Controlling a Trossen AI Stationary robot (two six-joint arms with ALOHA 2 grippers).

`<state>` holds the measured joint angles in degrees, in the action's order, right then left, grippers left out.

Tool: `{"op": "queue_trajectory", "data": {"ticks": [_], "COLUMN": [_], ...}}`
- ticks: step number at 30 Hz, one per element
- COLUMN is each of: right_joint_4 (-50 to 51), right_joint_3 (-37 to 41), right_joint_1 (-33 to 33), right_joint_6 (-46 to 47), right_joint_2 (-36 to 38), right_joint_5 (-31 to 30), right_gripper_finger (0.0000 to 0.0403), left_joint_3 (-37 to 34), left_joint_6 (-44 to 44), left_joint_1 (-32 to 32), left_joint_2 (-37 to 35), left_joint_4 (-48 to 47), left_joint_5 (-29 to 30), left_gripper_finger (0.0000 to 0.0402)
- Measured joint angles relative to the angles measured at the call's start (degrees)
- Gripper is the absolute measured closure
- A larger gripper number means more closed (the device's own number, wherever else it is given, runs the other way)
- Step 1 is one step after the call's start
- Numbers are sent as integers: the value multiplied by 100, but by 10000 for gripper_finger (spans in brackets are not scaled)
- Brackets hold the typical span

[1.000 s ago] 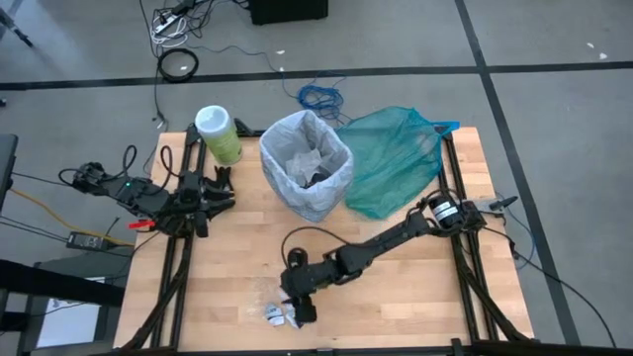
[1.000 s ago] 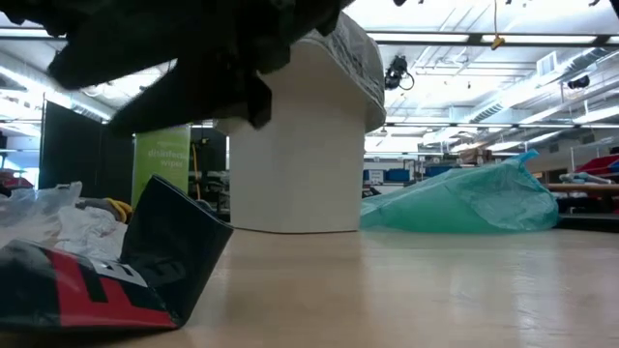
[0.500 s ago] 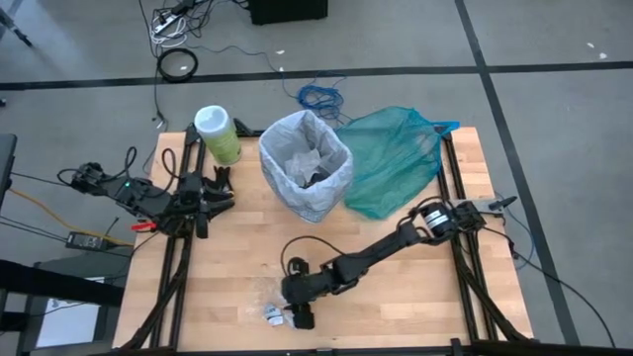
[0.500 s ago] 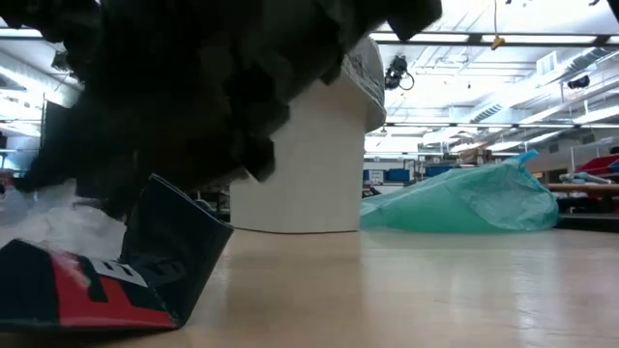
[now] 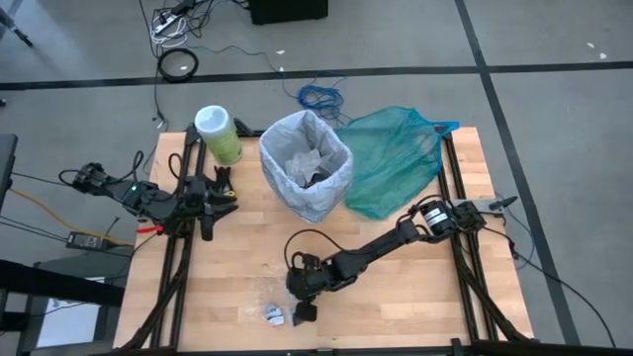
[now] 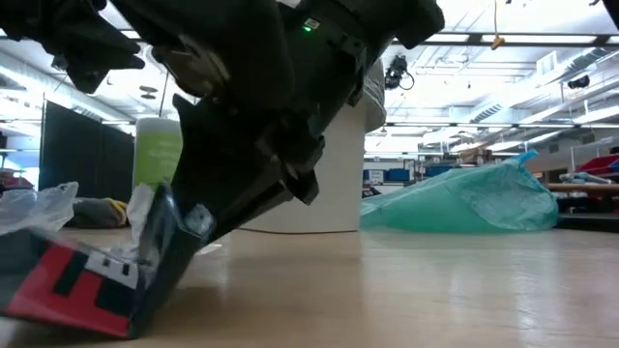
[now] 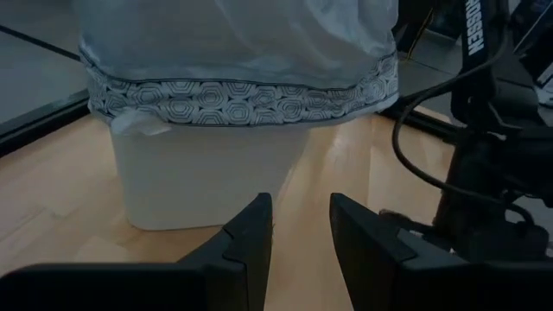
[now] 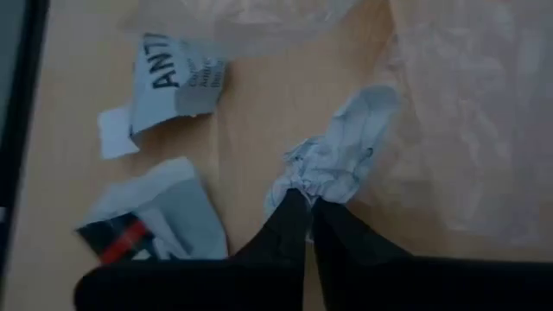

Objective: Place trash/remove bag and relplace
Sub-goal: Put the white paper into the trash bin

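Observation:
Near the table's front edge my right gripper (image 5: 303, 312) is down among the trash, shut on a crumpled white tissue scrap (image 8: 341, 151). A dark wrapper with a red patch (image 8: 143, 226) and a torn printed label (image 8: 173, 73) lie beside it on the wood; the wrapper (image 6: 73, 290) fills the low view's near corner. The white bin (image 5: 307, 166) stands at the back centre, the pale bag (image 7: 233, 39) lining it and folded over its rim. My left gripper (image 5: 222, 194) hovers open at the bin's left, its fingers (image 7: 251, 233) pointing at the bin wall. My right gripper pinches the tissue scrap's gathered end (image 8: 298, 183) between its two fingertips. The fingers slant down onto it from the far right. The rest of the scrap lies on the table top.
A teal-green plastic bag (image 5: 396, 158) lies at the back right beside the bin. A green canister (image 5: 218, 133) stands at the back left. Thin clear plastic (image 8: 458, 112) lies next to the scraps. Bare wood runs across the table's middle.
My right gripper has sunk to the table among the scraps, rolled at the wrist and shut on the white tissue scrap. The dark wrapper beside it has shifted but is still propped up at a slant.

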<state>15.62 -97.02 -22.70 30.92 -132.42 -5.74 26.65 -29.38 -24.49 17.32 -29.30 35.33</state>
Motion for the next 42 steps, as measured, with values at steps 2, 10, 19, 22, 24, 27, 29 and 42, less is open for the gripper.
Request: {"op": "queue_trajectory", "data": {"ticks": [2,10,19,22,24,27,29,42], "right_joint_4": [228,1288,3238,2854,2915,3192,3345,5226], "right_joint_3": [-153,-1357,-3808,-3415,-3372,-3383,-3385,-3366], "right_joint_1": [6,8,177,292,384,577,758,2431], "right_joint_6": [121,-526,-1698,-1896,-1878,-1973,-2089,-2520], "right_joint_2": [-4,-4,2,661,1090,1661,1926,2101], "right_joint_5": [-6,-68,-1062,-1388,-1769,-2456,-2791,-2133], "right_gripper_finger": [397,402,403,403,403,403,403,385], "left_joint_3": [0,0,0,1,1,0,0,0], "left_joint_6": [-3,17,17,17,17,16,17,14], "left_joint_1": [2,2,2,1,0,0,0,0], "left_joint_2": [0,-2,0,0,4,2,4,9], "left_joint_4": [-5,243,591,607,636,719,738,899], "left_joint_5": [4,2,0,0,-2,-2,-1,-2], "left_gripper_finger": [275,275,275,275,275,275,275,275]}}
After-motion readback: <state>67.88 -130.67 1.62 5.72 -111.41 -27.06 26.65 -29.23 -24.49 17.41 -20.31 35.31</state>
